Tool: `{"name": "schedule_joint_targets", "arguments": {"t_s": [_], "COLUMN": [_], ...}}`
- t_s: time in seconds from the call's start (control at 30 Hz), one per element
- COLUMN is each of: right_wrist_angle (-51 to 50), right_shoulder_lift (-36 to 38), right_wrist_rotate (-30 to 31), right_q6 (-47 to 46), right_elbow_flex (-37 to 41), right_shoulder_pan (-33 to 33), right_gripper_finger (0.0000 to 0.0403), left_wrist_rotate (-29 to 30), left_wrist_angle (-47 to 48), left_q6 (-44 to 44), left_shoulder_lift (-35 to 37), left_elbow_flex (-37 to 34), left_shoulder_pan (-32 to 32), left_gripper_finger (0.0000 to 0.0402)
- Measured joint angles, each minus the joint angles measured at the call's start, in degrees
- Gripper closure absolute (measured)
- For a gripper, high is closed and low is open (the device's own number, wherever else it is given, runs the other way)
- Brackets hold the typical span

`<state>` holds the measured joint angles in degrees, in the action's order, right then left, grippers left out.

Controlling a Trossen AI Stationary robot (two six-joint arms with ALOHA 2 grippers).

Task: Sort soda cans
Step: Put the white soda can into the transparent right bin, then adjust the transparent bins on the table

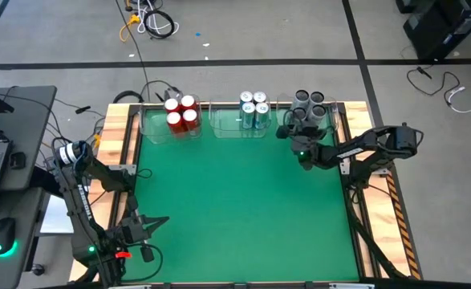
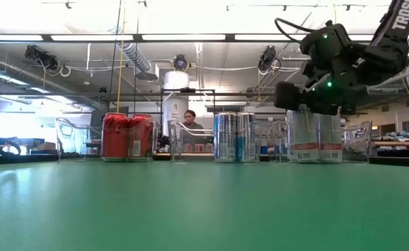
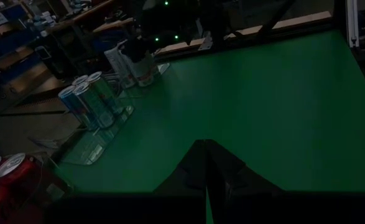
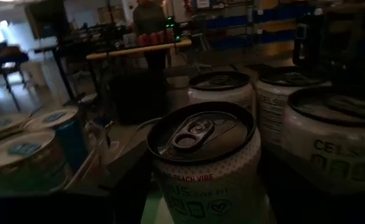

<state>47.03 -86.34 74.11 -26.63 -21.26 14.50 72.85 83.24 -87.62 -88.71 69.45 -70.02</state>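
1. high view: three clear bins (image 1: 172, 131) sit along the far edge of the green mat (image 1: 243, 209). four red cans (image 1: 181, 112) fill the left bin, four blue cans (image 1: 253, 108) the middle one, four grey cans (image 1: 310, 104) the right one; all show round tops. the right gripper (image 1: 298, 135) hangs at the near edge of the grey cans, and its fingers are hidden under the dark wrist. the left gripper (image 1: 156, 221) hangs high at the near left corner, fingers pinched to a point, holding nothing.
2. low view: the red cans (image 2: 127, 137), the striped blue cans (image 2: 234, 137) and the pale grey cans (image 2: 317, 137) stand upright in a row. the right gripper (image 2: 309, 104) hangs just above the grey ones; its fingers blur into the bin wall, so the gap is hard to read. a person (image 2: 189, 124) sits far behind.
3. left wrist view: dark. the closed fingers (image 3: 206, 168) meet over the mat; the red cans (image 3: 5, 171) are cut off at the edge.
4. right wrist view: a grey can (image 4: 206, 158) with a dark pull-tab lid and white printed side stands between the spread fingers, not gripped; three more stand behind.
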Motion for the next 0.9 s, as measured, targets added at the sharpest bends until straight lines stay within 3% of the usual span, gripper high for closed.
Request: {"name": "schedule_joint_targets", "arguments": {"t_s": [0.37, 0.9], "right_wrist_angle": [1.35, 1.35], "right_shoulder_lift": [2.92, 9.45], "right_wrist_rotate": [0.50, 1.19], "right_q6": [9.00, 17.75], "right_elbow_flex": [0.07, 0.07], "right_shoulder_pan": [0.00, 0.00], "right_gripper_finger": [0.0077, 0.0074], "left_wrist_rotate": [-1.50, -1.70], "left_wrist_angle": [-0.63, -1.10], "left_q6": [-0.01, 0.21], "left_shoulder_lift": [0.00, 0.00], "left_elbow_flex": [0.00, 0.00], "left_shoulder_pan": [0.00, 0.07], "left_gripper_finger": [0.0401, 0.0401]}}
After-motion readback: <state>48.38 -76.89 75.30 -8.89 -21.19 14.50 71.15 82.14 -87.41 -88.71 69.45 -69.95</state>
